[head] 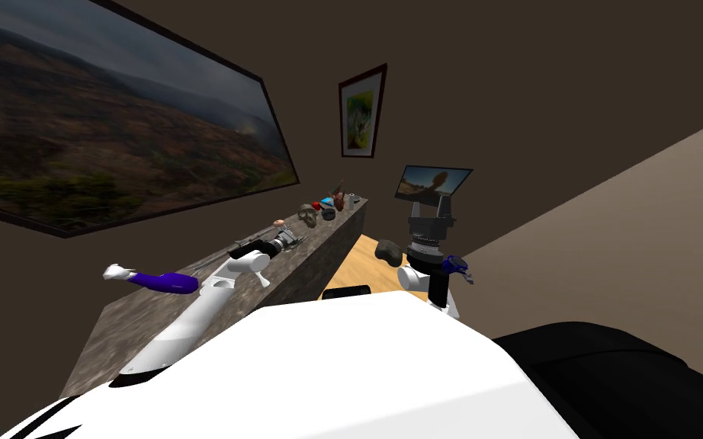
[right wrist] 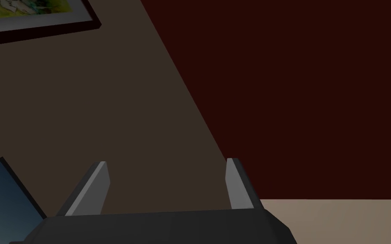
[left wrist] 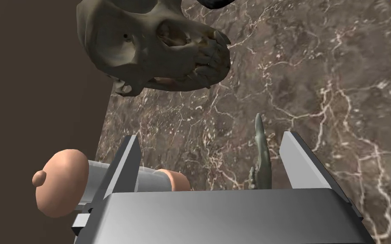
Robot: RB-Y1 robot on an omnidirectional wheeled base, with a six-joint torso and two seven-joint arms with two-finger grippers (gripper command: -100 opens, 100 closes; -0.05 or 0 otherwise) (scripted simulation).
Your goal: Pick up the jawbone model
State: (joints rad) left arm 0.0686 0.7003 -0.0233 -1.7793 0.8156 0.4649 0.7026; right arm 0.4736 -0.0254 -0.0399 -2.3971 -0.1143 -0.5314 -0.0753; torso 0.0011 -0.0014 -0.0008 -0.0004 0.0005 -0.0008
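Left fingers (left wrist: pixel 127 166) spread wide, jawbone model (left wrist: pixel 261 163) between them (close beside one), right fingers (right wrist: pixel 235 186) apart

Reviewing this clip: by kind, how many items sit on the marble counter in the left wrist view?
Skull: 1
Jawbone model, within the open left claw: 1
Pink-ended rod: 1
Dark item, cut off at the picture's edge: 1
Total: 4
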